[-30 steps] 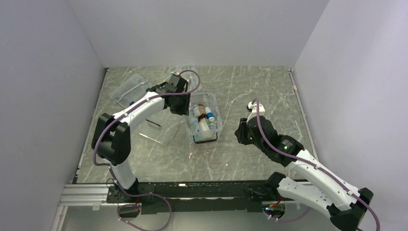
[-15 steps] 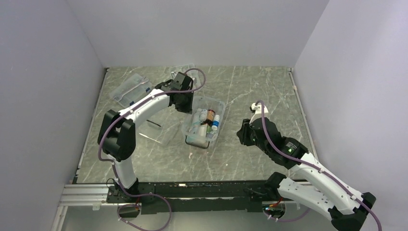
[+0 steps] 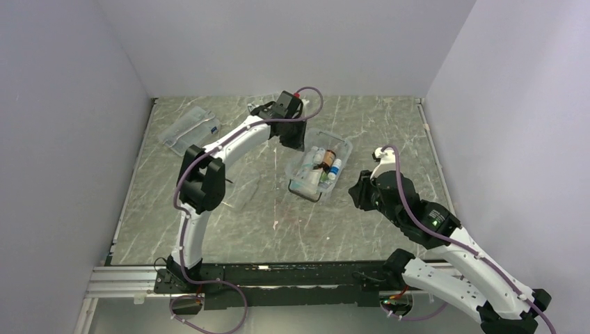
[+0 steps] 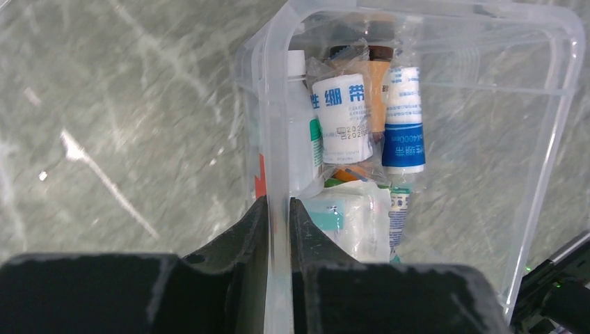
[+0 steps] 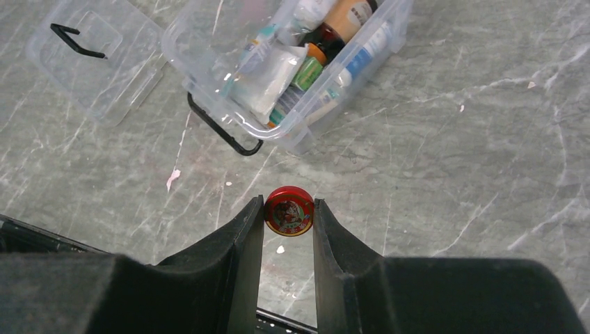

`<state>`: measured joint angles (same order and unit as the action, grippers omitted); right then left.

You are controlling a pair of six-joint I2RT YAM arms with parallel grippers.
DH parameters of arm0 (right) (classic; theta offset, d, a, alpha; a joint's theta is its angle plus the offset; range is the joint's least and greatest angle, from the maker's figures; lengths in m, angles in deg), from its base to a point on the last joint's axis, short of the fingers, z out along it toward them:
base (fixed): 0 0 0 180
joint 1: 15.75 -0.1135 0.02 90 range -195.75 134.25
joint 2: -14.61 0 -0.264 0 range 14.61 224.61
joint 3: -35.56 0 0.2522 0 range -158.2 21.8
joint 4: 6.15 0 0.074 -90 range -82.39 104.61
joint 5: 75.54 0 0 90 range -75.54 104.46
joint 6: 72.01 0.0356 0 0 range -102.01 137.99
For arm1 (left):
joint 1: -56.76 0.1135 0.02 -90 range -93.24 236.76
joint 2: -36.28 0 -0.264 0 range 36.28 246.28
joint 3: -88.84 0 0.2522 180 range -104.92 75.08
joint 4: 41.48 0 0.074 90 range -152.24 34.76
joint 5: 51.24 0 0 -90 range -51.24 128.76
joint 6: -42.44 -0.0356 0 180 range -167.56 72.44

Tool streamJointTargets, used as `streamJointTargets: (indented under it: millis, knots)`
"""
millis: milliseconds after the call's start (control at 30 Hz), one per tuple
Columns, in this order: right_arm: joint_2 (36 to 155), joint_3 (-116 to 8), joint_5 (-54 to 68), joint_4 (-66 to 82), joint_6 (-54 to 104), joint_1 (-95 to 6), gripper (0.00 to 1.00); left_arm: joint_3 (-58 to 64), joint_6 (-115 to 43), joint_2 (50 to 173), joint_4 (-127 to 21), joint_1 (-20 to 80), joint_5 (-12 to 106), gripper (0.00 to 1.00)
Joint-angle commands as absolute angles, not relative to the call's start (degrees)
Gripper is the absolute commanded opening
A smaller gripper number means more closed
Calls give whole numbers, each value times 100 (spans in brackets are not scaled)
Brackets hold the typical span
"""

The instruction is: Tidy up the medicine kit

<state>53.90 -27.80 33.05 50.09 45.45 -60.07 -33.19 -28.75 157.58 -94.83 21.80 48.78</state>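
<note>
Nearest the arm bases, the right gripper (image 5: 288, 212) is nearly closed, pinching a red tin (image 5: 289, 211) by its edges at the very fingertips, just short of the medicine kit (image 5: 306, 129). That's a thin hold on a round thing: any jolt and it could pop free and roll off across the marble.

The kit sits mid-table, open and packed with bottles and packets. Dropped from height, the tin could bounce off that pile and out again.

At the kit's far side, the left gripper (image 4: 278, 209) is clamped tight on one clear wall. From above I can't tell whether the kit rests flat. If it pivots on that single pinch, the contents could shift or spill, and both arms crowd one spot.

The lid (image 5: 104, 76) lies left of the kit.
</note>
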Motion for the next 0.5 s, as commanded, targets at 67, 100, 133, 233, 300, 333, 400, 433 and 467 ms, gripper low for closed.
streamJointTargets:
  millis: [67,100,133,233,300,333,400,433,467]
  knots:
    - [5198,-3089,3441,5223,4506,-5993,15,-4185,-3067,16223,-8938,1978,5764,0]
    - [5198,-3097,3444,5233,4496,-5991,15,-4205,-3062,16259,-8878,1955,5818,0]
    - [5201,-3101,3454,5242,4485,-5995,15,-4198,-3050,16266,-8804,1951,5871,2]
    - [5222,-3119,3458,5253,4463,-5995,15,-4050,-3070,16155,-8594,1948,5906,20]
    - [5232,-3120,3458,5246,4445,-5996,15,-3919,-3138,16000,-8511,1954,5912,34]
    - [5240,-3122,3466,5237,4427,-5992,15,-3896,-3176,15928,-8514,1949,5887,39]
    - [5256,-3111,3467,5203,4411,-5995,15,-3896,-3264,15780,-8572,1950,5802,50]
    - [5265,-3107,3467,5186,4402,-5994,16,-3911,-3308,15716,-8614,1954,5710,54]
    - [5281,-3103,3462,5167,4393,-5996,15,-3938,-3361,15640,-8658,1954,5554,59]
